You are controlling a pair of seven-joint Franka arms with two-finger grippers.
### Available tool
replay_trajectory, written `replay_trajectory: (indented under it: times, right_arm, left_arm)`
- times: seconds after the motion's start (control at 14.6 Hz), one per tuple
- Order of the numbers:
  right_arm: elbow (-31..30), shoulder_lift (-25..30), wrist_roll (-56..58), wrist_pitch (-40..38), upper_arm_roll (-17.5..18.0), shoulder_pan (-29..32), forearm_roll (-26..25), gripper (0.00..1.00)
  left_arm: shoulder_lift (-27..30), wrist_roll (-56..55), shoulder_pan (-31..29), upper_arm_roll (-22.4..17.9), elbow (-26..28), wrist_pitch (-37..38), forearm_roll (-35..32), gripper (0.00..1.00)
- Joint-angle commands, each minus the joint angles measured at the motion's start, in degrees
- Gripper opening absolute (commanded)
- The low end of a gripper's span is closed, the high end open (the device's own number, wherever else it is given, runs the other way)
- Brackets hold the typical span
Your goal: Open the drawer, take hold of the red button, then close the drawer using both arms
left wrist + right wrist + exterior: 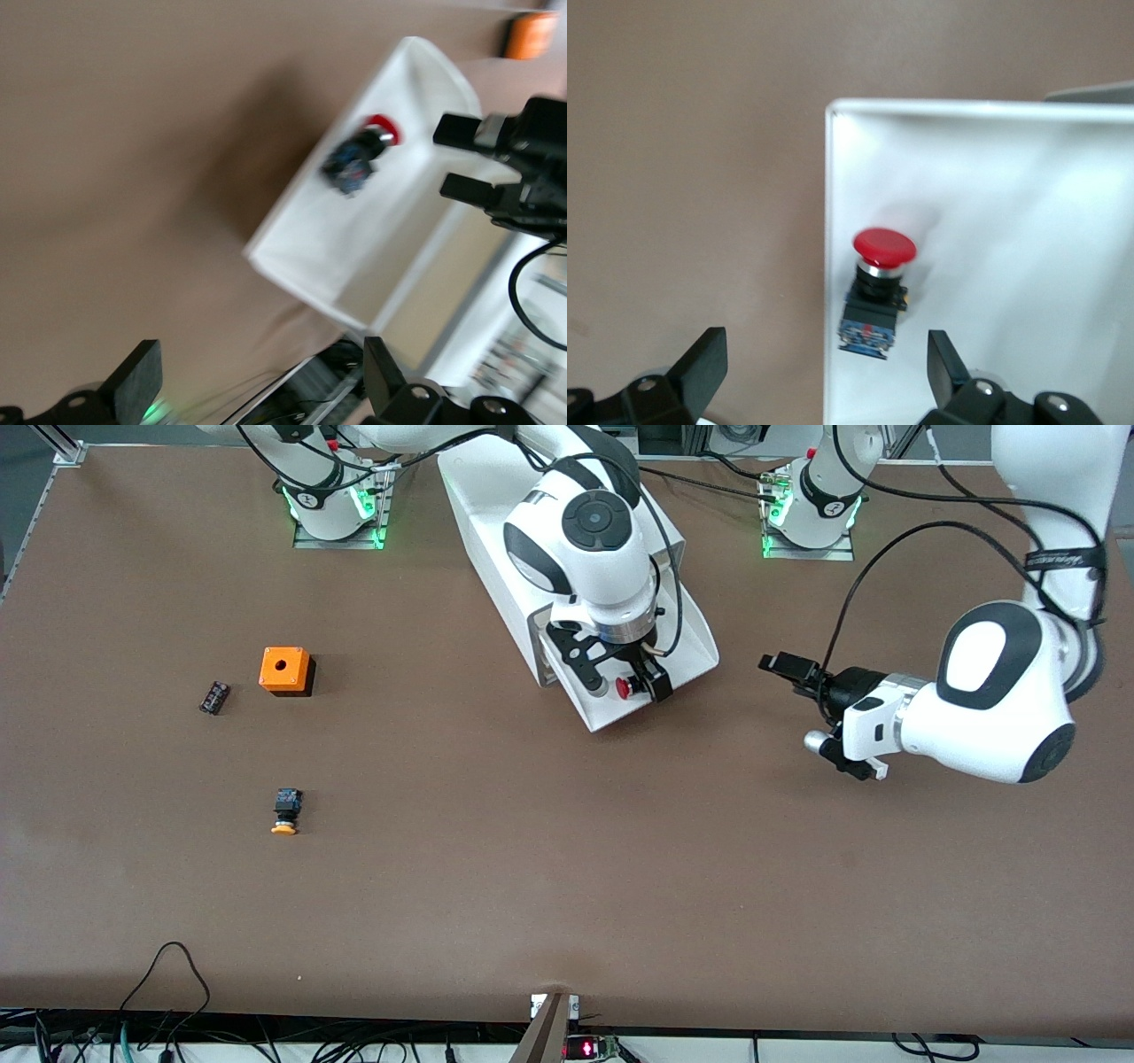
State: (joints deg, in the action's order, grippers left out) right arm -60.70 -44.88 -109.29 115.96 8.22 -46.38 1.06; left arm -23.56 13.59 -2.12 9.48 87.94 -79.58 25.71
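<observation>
The drawer (pixel 695 646) stands pulled out of the white cabinet (pixel 483 505), toward the front camera. In it lies the button (pixel 625 687), red cap and black-and-blue body, close to the drawer's wall. My right gripper (pixel 633 677) hangs open right over it. In the right wrist view the button (pixel 879 283) lies on the drawer floor (pixel 1010 221) just ahead of the open right gripper (pixel 828 372). My left gripper (pixel 797 704) is open and empty, in the air beside the drawer toward the left arm's end. The left wrist view shows the left gripper (pixel 261 390), the drawer (pixel 310 239) and the button (pixel 359 159).
Toward the right arm's end of the table sit an orange cube with a hole (pixel 285 670), a small dark part (pixel 213 697) and, nearer the front camera, a button with an orange-yellow cap (pixel 285 811). Cables run along the table's front edge.
</observation>
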Motion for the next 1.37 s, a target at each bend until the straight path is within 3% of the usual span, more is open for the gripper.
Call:
replay_trajectory:
  times: [0.0,0.21,0.34,0.48,0.55,0.68,0.75,0.89,0.96,1.3]
  right_arm:
    - [2.08,-2.84,-1.18,-0.04,-0.58,-1.6,0.43,1.0]
    - [1.99,-4.78,-1.54,0.93,-0.49,-2.3,0.25,1.0]
    - [1.9,-5.57,-1.71,1.02,-0.58,-2.66,0.17,1.0]
    - [1.9,-5.83,-1.8,1.02,-0.58,-2.75,0.17,0.99]
    - [1.9,-5.75,-1.8,1.02,-0.58,-2.75,0.25,0.92]
    - [1.99,-5.66,-1.63,1.02,-0.58,-2.75,0.34,0.68]
    - [2.07,-5.66,-1.54,1.02,-0.58,-2.66,0.43,0.45]
    - [2.08,-5.57,-1.54,0.76,-0.49,-2.66,0.43,0.09]
    - [2.08,-5.49,-1.54,0.58,-0.49,-2.66,0.43,0.0]
    - [4.44,-2.24,-1.19,-1.61,-0.4,-1.52,0.61,0.0]
  left_arm:
    - [1.85,-5.58,2.2,0.63,-5.49,1.89,-11.86,1.0]
    - [2.47,-5.07,2.91,0.72,-10.85,2.67,-23.84,1.0]
    - [1.95,-4.36,3.78,0.63,-13.49,2.16,-28.32,1.0]
    - [1.24,-4.45,3.53,0.28,-15.43,-4.58,-28.17,1.0]
    - [1.32,-4.62,3.53,0.28,-15.87,-5.57,-28.26,1.0]
    - [1.76,-5.59,3.44,0.45,-15.79,-5.58,-28.95,1.0]
    - [2.03,-6.72,4.05,0.28,-15.61,-5.58,-30.18,1.0]
    - [2.2,-10.85,3.62,0.45,-15.61,-5.41,-30.1,1.0]
    - [2.47,-12.43,3.44,0.37,-15.61,-5.32,-30.01,1.0]
    - [3.52,-13.77,3.7,0.36,-14.56,-5.84,-30.1,1.0]
